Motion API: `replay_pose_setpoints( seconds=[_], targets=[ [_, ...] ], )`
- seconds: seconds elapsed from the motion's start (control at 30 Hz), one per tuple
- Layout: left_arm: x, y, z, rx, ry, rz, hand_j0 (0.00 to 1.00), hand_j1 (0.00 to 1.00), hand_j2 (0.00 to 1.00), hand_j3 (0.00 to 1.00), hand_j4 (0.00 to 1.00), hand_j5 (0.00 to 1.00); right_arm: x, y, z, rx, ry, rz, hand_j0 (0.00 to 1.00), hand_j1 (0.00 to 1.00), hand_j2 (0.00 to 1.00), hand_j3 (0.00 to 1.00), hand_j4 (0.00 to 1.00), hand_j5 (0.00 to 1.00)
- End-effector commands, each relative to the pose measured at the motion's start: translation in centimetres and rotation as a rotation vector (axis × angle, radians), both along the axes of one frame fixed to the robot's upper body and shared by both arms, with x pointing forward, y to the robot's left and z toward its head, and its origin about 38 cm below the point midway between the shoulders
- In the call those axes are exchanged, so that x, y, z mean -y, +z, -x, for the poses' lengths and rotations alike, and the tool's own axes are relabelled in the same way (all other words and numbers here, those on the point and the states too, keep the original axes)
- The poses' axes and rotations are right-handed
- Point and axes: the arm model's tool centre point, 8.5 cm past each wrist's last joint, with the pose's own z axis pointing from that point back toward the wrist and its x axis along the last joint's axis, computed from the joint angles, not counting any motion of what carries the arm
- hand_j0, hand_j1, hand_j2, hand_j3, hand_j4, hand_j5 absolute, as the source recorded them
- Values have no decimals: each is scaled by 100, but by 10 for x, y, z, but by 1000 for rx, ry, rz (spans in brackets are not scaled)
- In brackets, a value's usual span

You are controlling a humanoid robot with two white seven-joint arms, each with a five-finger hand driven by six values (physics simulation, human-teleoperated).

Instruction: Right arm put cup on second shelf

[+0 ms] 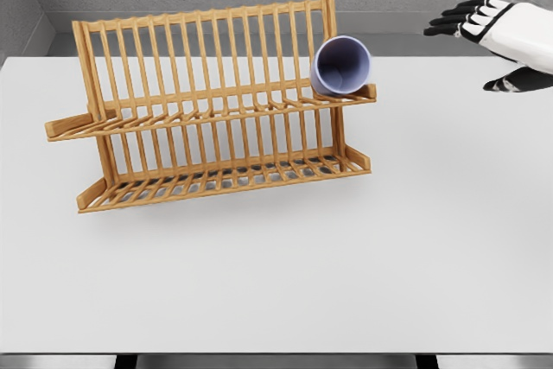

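A lilac cup [341, 65] stands upright at the right end of the upper shelf of a wooden dish rack [212, 110], its mouth facing me. My right hand [492, 41] hovers at the upper right, well clear of the cup, with black fingers [456, 19] spread and nothing held. The left arm does not show.
The rack stands on a white table [346, 274] and has a lower shelf [225, 181] of slats with nothing on it. A grey wall runs behind the table.
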Motion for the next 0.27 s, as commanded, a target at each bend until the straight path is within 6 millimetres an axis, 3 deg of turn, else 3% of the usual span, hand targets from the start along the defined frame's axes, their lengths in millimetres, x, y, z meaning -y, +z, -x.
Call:
replay_pose_setpoints(
  seconds=[0.0,0.1,0.23],
  targets=[
    [0,0,0,0,-1,0,100,100,100,100,100,100,33,18,4,82,-105,-103,100,100,100,100,100,100],
    [0,0,0,0,1,0,100,100,100,100,100,100,34,-40,18,-41,-129,-153,100,100,100,100,100,100],
    [0,0,0,0,1,0,100,100,100,100,100,100,35,-54,20,-74,-141,-167,100,100,100,100,100,100]
  ],
)
